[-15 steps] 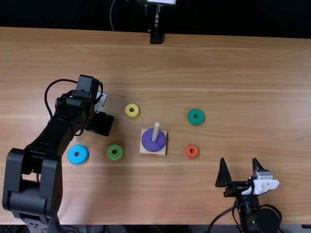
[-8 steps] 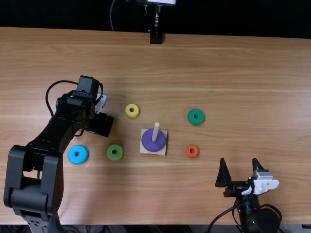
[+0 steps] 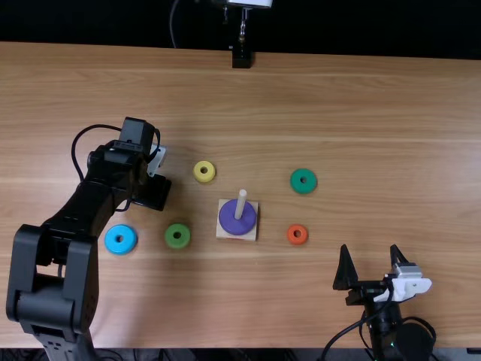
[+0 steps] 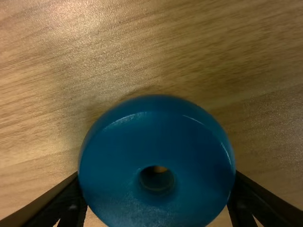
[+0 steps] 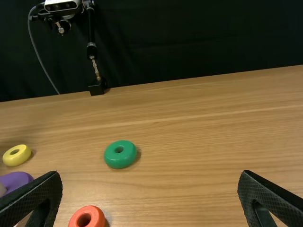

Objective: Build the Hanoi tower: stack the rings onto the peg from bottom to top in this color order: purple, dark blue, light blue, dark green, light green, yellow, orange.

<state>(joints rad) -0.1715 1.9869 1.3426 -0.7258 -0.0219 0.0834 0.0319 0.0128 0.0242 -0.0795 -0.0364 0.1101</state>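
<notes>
- Pinching the thick, round, glossy dark blue ring (image 4: 156, 132) by opposite sides, our black left gripper (image 4: 157, 175) leaves its hole free for the upright, pale cylindrical peg (image 3: 240, 204), near three o'clock in the top view.
- We have the flat, round purple ring (image 3: 228, 222) around the peg, so dark blue follows.
- Our black right gripper (image 3: 369, 248), toward four o'clock from the peg, is empty, fingers parted.

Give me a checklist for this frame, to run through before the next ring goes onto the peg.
1. Purple ring threaded on the peg: ok.
2. Dark blue ring, next in order, between the left fingers: ok.
3. Both left fingers against its sides: ok.
4. That ring lifted off the table: not yet.
5. Left fingers lined up over the peg: not ok, they are off to its left.
6. Right fingers away from the peg: ok.
</notes>
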